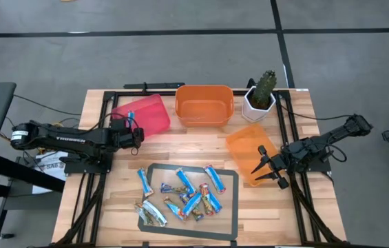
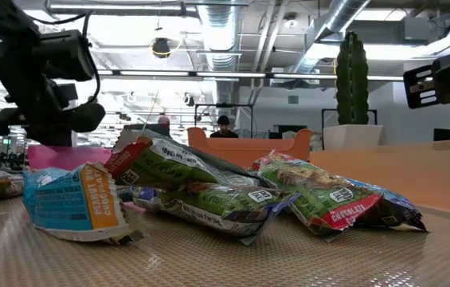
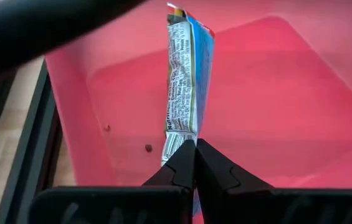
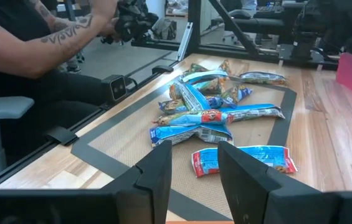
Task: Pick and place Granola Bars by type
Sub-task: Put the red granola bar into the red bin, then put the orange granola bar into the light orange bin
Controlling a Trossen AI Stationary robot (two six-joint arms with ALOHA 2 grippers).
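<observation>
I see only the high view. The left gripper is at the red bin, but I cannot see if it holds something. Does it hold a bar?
Observer: Yes. In the left wrist view the left gripper is shut on a granola bar, which stands over the floor of the red bin.
Operator: Is the right gripper holding one too?
Observer: No. The right gripper is open and holds nothing; it faces the bars on the mat.
Operator: Is somebody near the table?
Observer: Yes. The right wrist view shows a person's arm beyond the table edge.
</observation>
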